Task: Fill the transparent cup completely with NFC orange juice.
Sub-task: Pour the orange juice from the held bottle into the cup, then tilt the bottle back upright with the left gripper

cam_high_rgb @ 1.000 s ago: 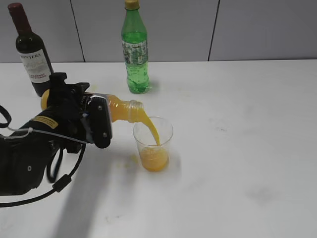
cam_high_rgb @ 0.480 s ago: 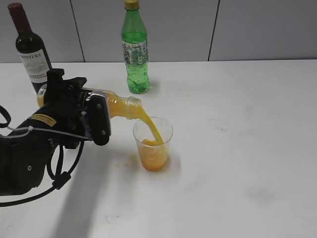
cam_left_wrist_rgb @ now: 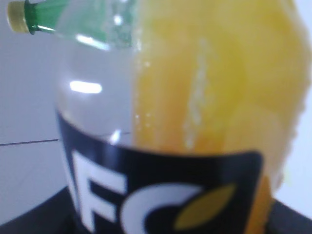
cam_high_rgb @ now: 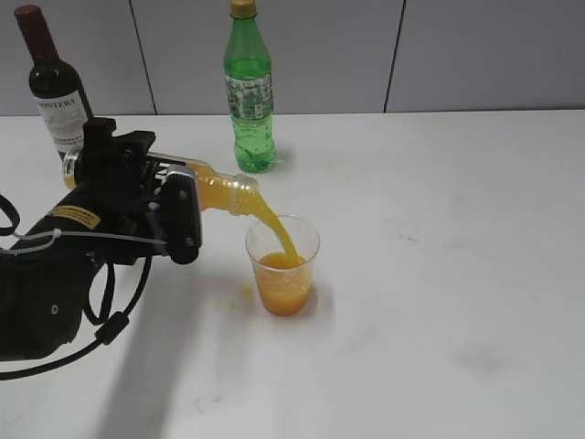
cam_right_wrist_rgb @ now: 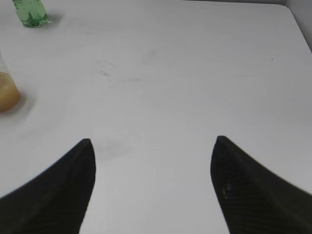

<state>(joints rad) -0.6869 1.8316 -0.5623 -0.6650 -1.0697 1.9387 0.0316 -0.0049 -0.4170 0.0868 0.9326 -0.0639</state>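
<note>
My left gripper is shut on the NFC orange juice bottle and holds it tipped, mouth down to the right. A stream of orange juice runs from its neck into the transparent cup, which stands on the white table and is about half full. The left wrist view is filled by the bottle with its black label and white lettering. My right gripper is open and empty above bare table; the cup shows at the left edge of the right wrist view.
A green soda bottle stands behind the cup, and also shows in the right wrist view. A dark wine bottle stands at the back left. Small juice drops lie on the table left of the cup.
The bottle's rear end has risen, so it tips more steeply. The juice level in the cup has climbed. The cup has not moved.
</note>
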